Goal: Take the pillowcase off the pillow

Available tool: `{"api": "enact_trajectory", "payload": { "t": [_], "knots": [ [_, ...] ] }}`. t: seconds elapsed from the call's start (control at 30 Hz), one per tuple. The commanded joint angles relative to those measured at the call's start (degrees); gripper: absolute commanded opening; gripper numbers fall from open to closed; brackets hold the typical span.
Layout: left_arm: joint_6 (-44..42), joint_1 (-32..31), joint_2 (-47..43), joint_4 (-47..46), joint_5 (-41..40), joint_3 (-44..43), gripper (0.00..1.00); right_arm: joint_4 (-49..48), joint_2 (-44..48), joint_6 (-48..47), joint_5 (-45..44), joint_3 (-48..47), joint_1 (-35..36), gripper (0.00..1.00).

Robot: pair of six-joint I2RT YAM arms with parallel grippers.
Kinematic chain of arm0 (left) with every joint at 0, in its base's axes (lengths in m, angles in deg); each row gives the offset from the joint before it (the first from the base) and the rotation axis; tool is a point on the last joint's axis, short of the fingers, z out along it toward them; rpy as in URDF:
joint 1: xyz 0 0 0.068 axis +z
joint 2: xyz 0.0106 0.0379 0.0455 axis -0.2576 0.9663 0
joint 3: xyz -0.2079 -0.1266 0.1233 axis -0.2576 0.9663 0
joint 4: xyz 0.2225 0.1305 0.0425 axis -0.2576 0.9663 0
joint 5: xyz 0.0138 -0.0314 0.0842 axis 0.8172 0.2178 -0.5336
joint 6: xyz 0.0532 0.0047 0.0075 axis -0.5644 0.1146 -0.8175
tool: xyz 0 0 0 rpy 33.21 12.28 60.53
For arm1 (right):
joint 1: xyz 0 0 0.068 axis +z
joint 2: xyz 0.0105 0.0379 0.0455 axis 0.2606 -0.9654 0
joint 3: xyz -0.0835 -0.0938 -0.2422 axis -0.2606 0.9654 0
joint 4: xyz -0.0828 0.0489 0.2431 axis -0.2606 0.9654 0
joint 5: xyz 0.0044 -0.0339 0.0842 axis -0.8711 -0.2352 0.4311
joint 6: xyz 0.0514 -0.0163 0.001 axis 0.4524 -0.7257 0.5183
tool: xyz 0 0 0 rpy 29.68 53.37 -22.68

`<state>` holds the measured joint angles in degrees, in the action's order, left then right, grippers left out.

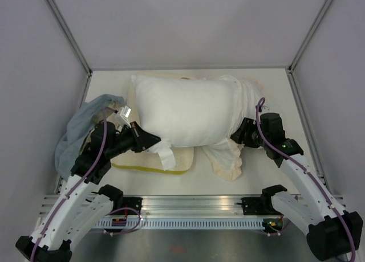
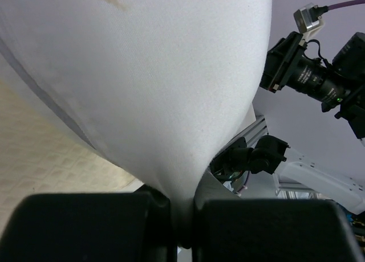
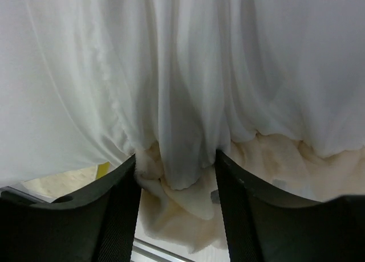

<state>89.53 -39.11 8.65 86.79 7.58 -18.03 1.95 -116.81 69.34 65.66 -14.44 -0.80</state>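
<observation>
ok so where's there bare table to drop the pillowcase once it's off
Bare table lies far right, between the pillow and the right wall, and in the far-left corner behind the blue-grey cloth. The near side is crowded: yellow-edged pillow and hanging pillowcase.

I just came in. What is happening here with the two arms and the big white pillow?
The arms are pulling a cover off the pillow. The left tool is pinched shut on the pillow's near-left corner. The right tool is at the opposite end, its fingers on either side of a fold of white fabric. Whether it grips is unclear. The cream pillowcase lies bunched at that right end and looks mostly off.
</observation>
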Motion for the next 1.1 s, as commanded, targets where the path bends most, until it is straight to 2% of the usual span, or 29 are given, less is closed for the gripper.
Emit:
{"api": "enact_trajectory", "payload": {
  "t": [0.0,0.03,0.17,0.23,0.27,0.43,0.53,0.6,0.63,0.7,0.87,1.07],
  "knots": [
    [-0.92,0.10,-0.10,-6.25,0.88,-4.78,0.02,-5.34,-2.29,1.29,-0.87,1.16,0.46,0.58],
    [-1.19,0.10,-0.10,-5.82,0.88,-5.30,0.02,-6.31,-2.91,1.29,-1.31,1.42,0.63,0.57],
    [-2.77,0.10,-0.02,-2.75,-0.87,-10.82,0.02,-8.68,-6.16,1.55,-4.21,3.09,0.55,0.36],
    [-4.26,0.10,-0.10,-1.25,-2.02,-13.38,0.02,-10.35,-7.13,2.25,-6.41,4.24,0.64,0.20],
    [-4.79,0.10,-0.45,0.76,-3.50,-15.92,0.02,-10.71,-8.09,2.78,-7.20,4.41,0.72,0.01],
    [-9.79,0.10,-1.86,9.38,-11.76,-26.28,0.02,-9.22,-9.68,7.69,-19.47,4.07,0.55,0.00],
    [-12.69,0.10,-3.26,15.62,-20.27,-32.09,0.02,-7.46,-11.52,8.41,-25.29,2.57,0.55,0.00],
    [-14.36,0.10,-4.23,18.87,-22.15,-34.30,0.02,-7.02,-12.58,8.76,-27.50,1.96,0.46,0.00],
    [-14.89,0.10,-5.10,19.93,-25.46,-35.97,0.02,-7.02,-13.02,9.11,-28.38,1.87,0.37,0.00],
    [-15.60,0.10,-6.16,21.86,-27.07,-37.03,0.02,-7.80,-14.95,9.29,-28.65,1.87,0.11,0.00],
    [-15.95,0.10,-8.45,24.68,-28.39,-37.65,0.02,-9.57,-19.16,9.46,-27.42,2.04,-0.42,0.00],
    [-16.57,0.10,-10.12,27.23,-31.20,-38.62,0.02,-9.48,-19.35,9.55,-28.74,1.96,-3.13,0.00]
  ]
}}
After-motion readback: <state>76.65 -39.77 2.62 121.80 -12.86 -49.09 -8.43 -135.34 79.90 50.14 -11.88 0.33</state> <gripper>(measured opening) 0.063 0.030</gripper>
